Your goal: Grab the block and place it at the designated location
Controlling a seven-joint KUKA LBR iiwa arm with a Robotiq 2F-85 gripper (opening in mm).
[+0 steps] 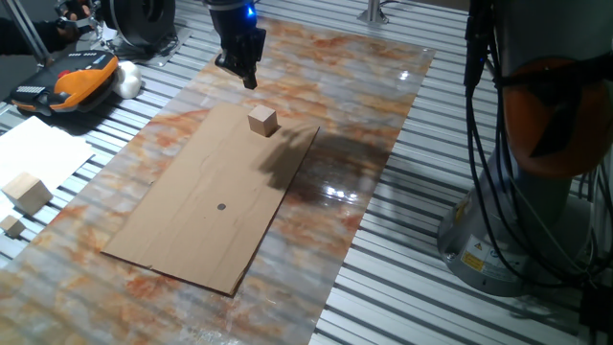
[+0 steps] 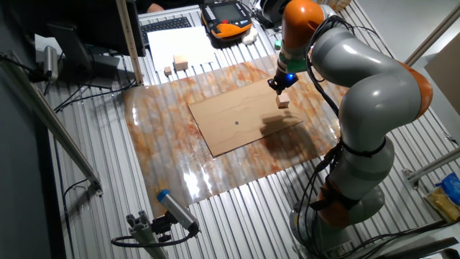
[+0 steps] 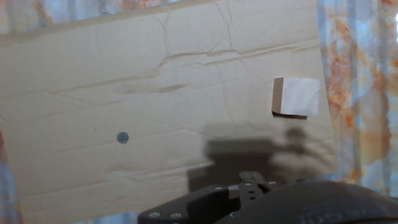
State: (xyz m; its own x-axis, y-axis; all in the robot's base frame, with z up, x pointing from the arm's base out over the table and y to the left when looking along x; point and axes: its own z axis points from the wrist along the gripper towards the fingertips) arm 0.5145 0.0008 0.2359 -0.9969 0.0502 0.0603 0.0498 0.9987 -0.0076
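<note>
Small tan cube (image 1: 261,120) flat near cardboard's far corner, well apart from the dark dot (image 1: 220,205).

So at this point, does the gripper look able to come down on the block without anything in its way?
Probably yes. The block sits alone on the cardboard sheet, with nothing touching it, and the gripper hangs high above, on the dot's side of it. The dot lies well apart. Whether the jaws are open is not visible.
</note>
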